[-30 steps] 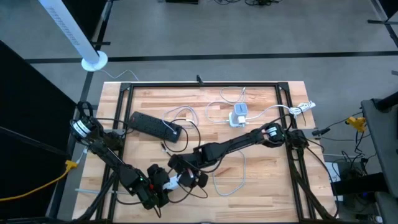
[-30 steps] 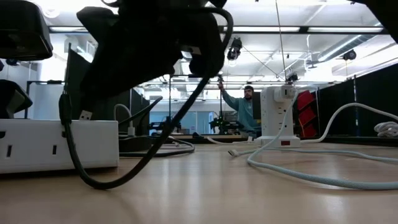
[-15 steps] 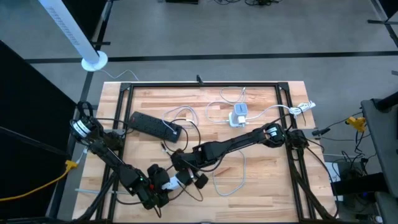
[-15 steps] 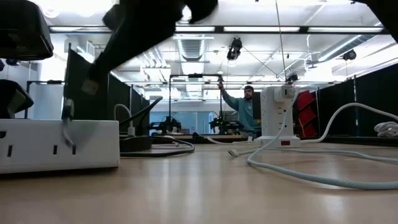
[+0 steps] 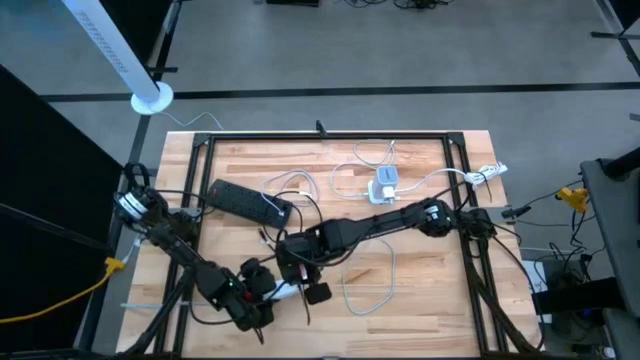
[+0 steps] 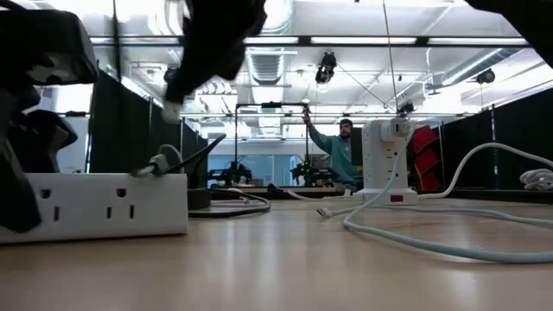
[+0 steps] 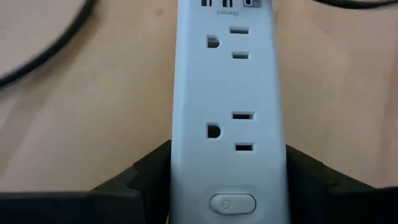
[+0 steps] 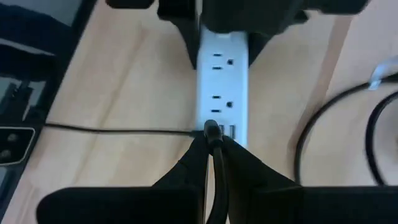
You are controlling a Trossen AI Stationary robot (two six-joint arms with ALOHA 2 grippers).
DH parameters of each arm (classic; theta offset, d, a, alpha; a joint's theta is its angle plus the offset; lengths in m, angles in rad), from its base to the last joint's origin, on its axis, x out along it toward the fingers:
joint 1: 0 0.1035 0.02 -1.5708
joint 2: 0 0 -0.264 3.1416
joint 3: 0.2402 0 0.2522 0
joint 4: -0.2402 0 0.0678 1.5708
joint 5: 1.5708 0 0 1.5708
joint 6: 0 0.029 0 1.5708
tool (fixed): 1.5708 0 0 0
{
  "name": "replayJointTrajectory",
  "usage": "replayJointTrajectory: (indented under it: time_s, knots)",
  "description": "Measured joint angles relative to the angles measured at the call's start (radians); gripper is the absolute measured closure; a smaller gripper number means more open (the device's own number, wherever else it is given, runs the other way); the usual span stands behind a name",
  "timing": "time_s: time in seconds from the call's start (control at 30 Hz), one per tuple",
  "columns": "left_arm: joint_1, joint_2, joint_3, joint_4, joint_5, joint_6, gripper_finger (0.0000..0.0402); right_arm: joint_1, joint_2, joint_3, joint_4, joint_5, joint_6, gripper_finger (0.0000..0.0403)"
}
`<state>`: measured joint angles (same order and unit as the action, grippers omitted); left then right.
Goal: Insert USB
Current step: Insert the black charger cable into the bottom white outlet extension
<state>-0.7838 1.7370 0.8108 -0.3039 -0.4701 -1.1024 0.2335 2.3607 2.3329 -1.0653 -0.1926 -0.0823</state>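
Since the earlier frame, right gripper (image 8: 213,149) has risen, clamping the black USB plug (image 8: 212,132) at the white power strip (image 7: 227,93), which left gripper (image 7: 227,186) grips across its body.

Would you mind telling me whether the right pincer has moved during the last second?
Yes. In the high view the right pincer has shifted left, toward the black power strip.

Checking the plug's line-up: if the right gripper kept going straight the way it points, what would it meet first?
The right gripper, shut on the black USB plug, points at the end of the white power strip held by the left gripper. It would likely meet the strip's USB ports first; depth is unclear.
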Motion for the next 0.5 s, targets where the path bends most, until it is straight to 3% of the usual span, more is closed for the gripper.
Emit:
replayJointTrajectory:
  time_s: [0.5]
  knots:
    - [0.018, 0.002, -0.002, 0.028, -0.038, 0.129, 0.0197, -0.009, 0.052, -0.004, -0.044, 0.068, 0.037, 0.0390]
